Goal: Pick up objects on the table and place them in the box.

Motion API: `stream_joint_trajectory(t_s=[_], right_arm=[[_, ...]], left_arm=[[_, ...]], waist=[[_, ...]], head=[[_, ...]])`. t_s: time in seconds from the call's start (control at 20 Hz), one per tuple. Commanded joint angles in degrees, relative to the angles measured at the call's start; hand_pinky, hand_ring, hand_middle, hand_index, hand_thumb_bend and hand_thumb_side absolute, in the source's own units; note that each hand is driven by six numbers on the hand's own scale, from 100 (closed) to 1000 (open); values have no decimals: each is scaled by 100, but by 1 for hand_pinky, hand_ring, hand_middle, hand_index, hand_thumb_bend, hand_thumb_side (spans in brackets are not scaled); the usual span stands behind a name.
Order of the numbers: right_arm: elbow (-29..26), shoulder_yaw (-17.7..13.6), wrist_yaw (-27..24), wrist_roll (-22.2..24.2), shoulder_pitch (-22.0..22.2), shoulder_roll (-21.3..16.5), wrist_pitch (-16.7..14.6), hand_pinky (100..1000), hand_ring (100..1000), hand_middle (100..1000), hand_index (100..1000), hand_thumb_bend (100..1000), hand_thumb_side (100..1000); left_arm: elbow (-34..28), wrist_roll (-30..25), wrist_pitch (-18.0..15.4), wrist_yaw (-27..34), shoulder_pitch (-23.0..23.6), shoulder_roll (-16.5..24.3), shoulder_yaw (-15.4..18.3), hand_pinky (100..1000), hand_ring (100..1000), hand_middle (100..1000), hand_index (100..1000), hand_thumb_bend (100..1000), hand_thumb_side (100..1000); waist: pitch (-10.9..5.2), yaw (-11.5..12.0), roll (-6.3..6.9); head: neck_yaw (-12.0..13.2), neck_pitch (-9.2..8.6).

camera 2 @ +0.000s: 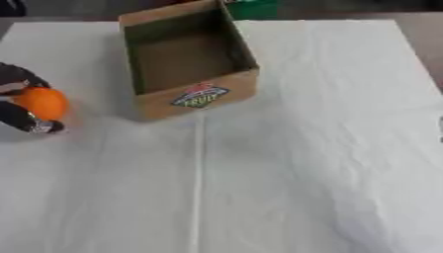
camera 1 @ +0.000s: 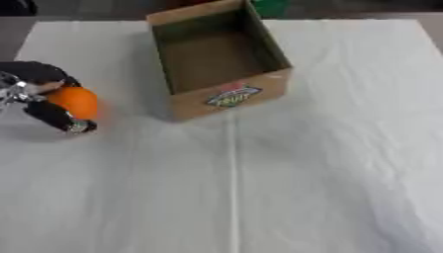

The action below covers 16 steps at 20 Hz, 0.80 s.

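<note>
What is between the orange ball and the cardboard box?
Nothing: only bare white tablecloth lies between the orange ball and the cardboard box, seen in the left eye view.

White tablecloth (camera 1: 329, 163) with centre crease, green object (camera 1: 272, 7) behind

Soft, even light; slight overall blur

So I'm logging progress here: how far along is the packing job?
Nothing is packed yet: the open brown cardboard box looks empty. Not yet in hand: the left hand is open around the round orange fruit, left of the box. Left to do: grasp the fruit, carry it over the box and release it. No other objects show on the white-covered table.
</note>
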Motion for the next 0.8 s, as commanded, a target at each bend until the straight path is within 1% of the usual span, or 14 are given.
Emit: stream_joint_trajectory(t_s=[0.05,0.1,0.15,0.2,0.45,0.55,0.65,0.7,0.75,0.8], right_arm=[[-81,-41,-35,2,-43,-116,-10,781,807,760,842,100,1000],[-81,-42,-33,0,-41,-117,-10,781,807,759,842,100,1000],[-81,-44,-32,-3,-41,-116,-11,781,807,759,842,100,1000],[-81,-45,-33,-5,-40,-115,-11,781,807,758,842,100,1000],[-81,-46,-34,-14,-31,-110,-10,781,807,757,842,100,1000],[-81,-48,-33,-18,-24,-109,-10,782,807,757,842,100,1000],[-81,-52,-32,-25,-18,-105,-8,782,807,756,842,100,1000],[-81,-52,-32,-27,-16,-104,-7,782,807,756,842,100,1000],[-81,-52,-32,-28,-15,-102,-7,782,807,756,842,100,1000],[-81,-51,-32,-28,-16,-100,-8,782,807,756,842,100,1000]], left_arm=[[43,-77,-24,67,-79,186,108,450,728,811,944,259,626],[58,-96,-26,106,-78,189,114,451,727,810,945,177,582],[72,-123,-33,142,-76,191,117,452,727,809,946,147,562],[82,-151,-42,176,-74,193,118,454,726,810,947,100,521],[65,-196,-97,257,-70,222,123,447,715,825,946,100,455],[32,-119,-87,274,-65,234,143,432,699,813,928,100,434],[-56,124,-20,293,-51,252,164,404,672,784,896,100,417],[-101,285,25,310,-38,261,163,381,650,760,871,100,422],[-154,495,89,319,-30,272,167,362,629,738,848,100,398],[-188,698,156,322,-18,280,161,352,620,729,838,100,402]], waist=[[-86,3,9],[-84,3,11],[-83,4,14],[-82,5,17],[-77,6,30],[-77,7,31],[-75,9,32],[-74,9,33],[-73,12,33],[-72,13,32]], head=[[22,-63],[24,-63],[29,-63],[32,-63],[36,-72],[41,-75],[42,-86],[42,-91],[43,-97],[46,-101]])
